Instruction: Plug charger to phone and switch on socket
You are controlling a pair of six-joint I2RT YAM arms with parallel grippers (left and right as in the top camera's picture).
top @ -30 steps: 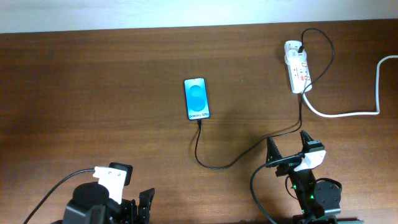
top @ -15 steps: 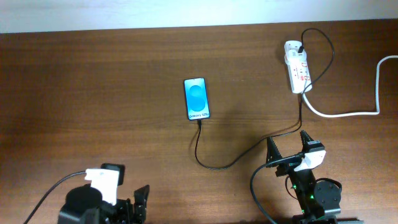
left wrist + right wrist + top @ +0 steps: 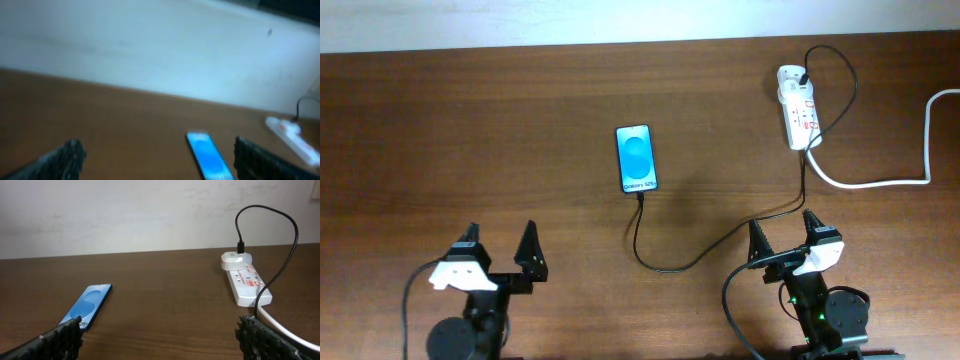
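A dark brown wooden table (image 3: 470, 130) fills nearly the whole overhead view, with a pale strip of wall (image 3: 520, 25) along the top edge. The phone (image 3: 636, 158) lies flat just left of centre, its blue screen facing up and its long side running up and down the frame. The charger (image 3: 665, 267) meets the phone's lower edge, sags down in a loop and crosses rightward. It passes right by the right arm's finger tips, then climbs and arcs over to a small white block at the top end of the socket (image 3: 799, 118) in the upper right. The socket lies flat with red marks on its face; whether the switches are on cannot be told. Its thick white cord (image 3: 880, 182) leaves the lower end and bends away to the right edge. The left gripper (image 3: 500, 240) sits at the lower left, fingers spread wide with nothing between them, well apart from the phone. The right gripper (image 3: 781, 222) sits at the lower right, also spread wide and holding nothing. The left wrist view is blurred but shows the phone (image 3: 209, 157) ahead between its parted fingers (image 3: 65, 160) and the socket off to the right. The right wrist view shows the phone (image 3: 87, 306) at lower left and the socket (image 3: 246, 282) at right.
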